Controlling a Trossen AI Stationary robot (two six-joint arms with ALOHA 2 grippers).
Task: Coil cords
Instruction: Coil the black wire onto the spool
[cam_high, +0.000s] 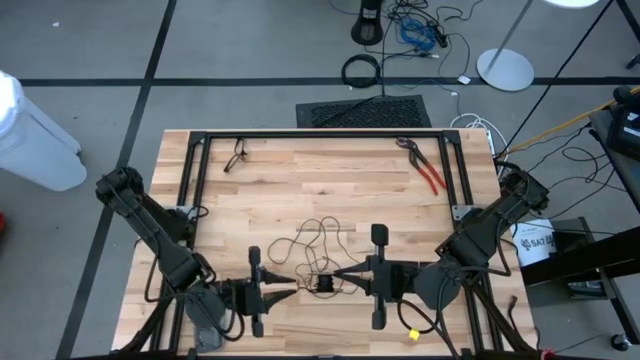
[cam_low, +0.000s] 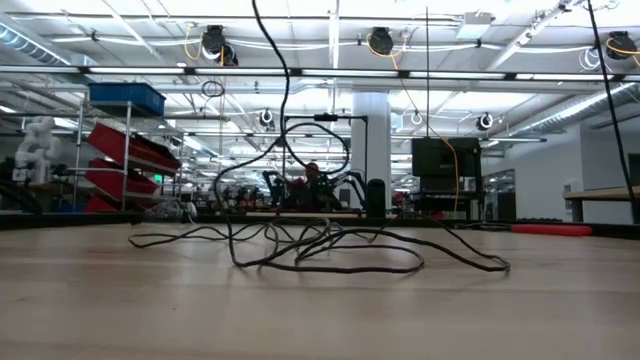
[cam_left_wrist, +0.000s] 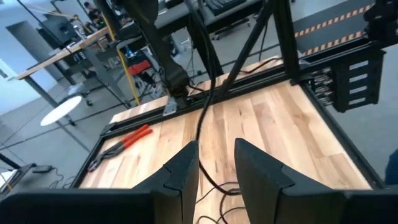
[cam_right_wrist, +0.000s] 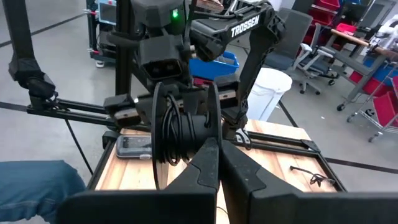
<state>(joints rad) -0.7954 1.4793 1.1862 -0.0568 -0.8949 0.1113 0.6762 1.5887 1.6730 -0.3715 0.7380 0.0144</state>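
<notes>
The thin black cord (cam_high: 318, 235) lies in loose tangled loops on the middle of the wooden table; in the low view (cam_low: 330, 250) one strand rises from the tangle out of the top of the picture. My left gripper (cam_high: 296, 293) is near the table's near edge, pointing right, fingers open (cam_left_wrist: 216, 155). My right gripper (cam_high: 336, 272) faces it from the right, fingers shut (cam_right_wrist: 216, 152), tips close to the left gripper. Several cord loops (cam_right_wrist: 171, 134) sit bunched at the right gripper. The pale end piece does not show. My left gripper has its fingers open, and a strand (cam_left_wrist: 208, 118) of the cord runs up between them. The bunched loops are clear of the table. My right gripper is shut on the rim of a black spool beside the bunched loops, coming level from the table's right. Its own fingers hide the place of contact.
Red-handled pliers (cam_high: 425, 168) lie at the far right and a small dark wire thing (cam_high: 237, 155) at the far left. A black metal frame (cam_high: 320, 135) runs round the table's edges. A person's leg (cam_right_wrist: 37, 180) shows beyond the table's near side.
</notes>
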